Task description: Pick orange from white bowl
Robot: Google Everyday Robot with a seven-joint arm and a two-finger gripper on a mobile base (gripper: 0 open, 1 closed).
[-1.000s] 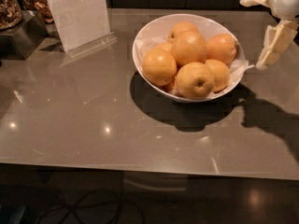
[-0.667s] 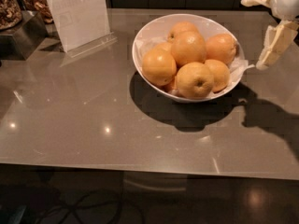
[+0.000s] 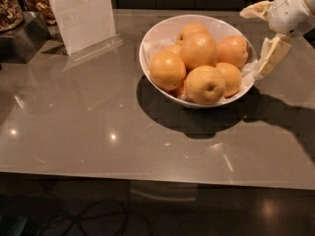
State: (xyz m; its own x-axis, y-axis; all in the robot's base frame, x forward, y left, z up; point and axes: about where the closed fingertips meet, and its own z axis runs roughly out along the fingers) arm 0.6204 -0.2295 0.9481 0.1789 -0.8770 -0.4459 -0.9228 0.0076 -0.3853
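Note:
The white bowl (image 3: 152, 38) sits on the grey table, lined with crinkled white paper and filled with several oranges. One deep-orange orange (image 3: 199, 50) lies on top in the middle, with others to its left (image 3: 167, 70) and right (image 3: 232, 50). A paler yellow-orange one with a dark navel (image 3: 205, 85) lies at the front. My gripper (image 3: 262, 33) is at the upper right, just outside the bowl's right rim. It is open, with one cream finger (image 3: 256, 10) above the rim and the other (image 3: 271, 55) beside it. It holds nothing.
A clear sign stand with a white sheet (image 3: 81, 14) stands at the back left. A metal container and a jar of nuts (image 3: 10, 9) are at the far left. The table's front edge (image 3: 147, 178) runs across the lower part of the view.
My gripper has moved left and slightly down, closer to the bowl's right rim. The bowl and oranges have not moved.

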